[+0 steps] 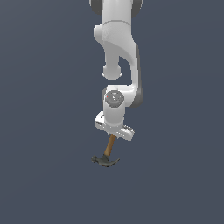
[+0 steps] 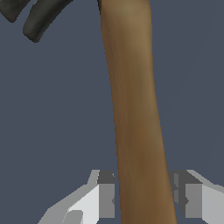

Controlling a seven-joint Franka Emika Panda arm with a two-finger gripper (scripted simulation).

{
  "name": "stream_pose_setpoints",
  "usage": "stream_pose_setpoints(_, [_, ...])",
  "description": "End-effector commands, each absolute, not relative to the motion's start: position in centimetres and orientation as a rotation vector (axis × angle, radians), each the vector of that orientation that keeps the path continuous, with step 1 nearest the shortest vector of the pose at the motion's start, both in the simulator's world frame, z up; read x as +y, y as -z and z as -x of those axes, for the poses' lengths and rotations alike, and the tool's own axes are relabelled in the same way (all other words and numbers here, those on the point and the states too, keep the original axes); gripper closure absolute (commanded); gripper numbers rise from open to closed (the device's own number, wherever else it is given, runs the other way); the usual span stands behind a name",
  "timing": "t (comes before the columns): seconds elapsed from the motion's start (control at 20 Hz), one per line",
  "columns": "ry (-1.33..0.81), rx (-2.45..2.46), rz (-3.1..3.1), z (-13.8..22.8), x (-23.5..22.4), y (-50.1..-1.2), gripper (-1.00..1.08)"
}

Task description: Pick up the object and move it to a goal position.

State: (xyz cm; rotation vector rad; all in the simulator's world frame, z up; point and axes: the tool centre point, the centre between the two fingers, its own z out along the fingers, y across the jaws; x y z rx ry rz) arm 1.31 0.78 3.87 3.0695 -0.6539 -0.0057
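the hammer (image 1: 107, 154) was held by the claw (image 1: 113, 132), which was closed on the wooden handle. in the exterior view the white arm (image 1: 117, 52) was seen coming down from the top edge, and the hammer was hung under the claw with the dark grey head at the lowest end. the handle was tilted a little, its upper end hidden behind the claw body. whether the head touched the dark surface (image 1: 39, 175) could not be told. in the wrist view the hammer (image 2: 133, 109) was seen between the two fingers (image 2: 106, 197), with both pads set against the handle. the curved dark head was partly seen at the far end of the handle.
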Motion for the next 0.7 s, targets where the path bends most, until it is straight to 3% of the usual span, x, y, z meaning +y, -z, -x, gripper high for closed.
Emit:
stream_pose_setpoints(0.0, [-0.001, -0.654, -3.071, -0.5, 0.9, -5.1, 1.08])
stream_pose_setpoints(0.65, [0.000, -0.650, -3.074, 6.7, 2.0, -12.4, 1.08])
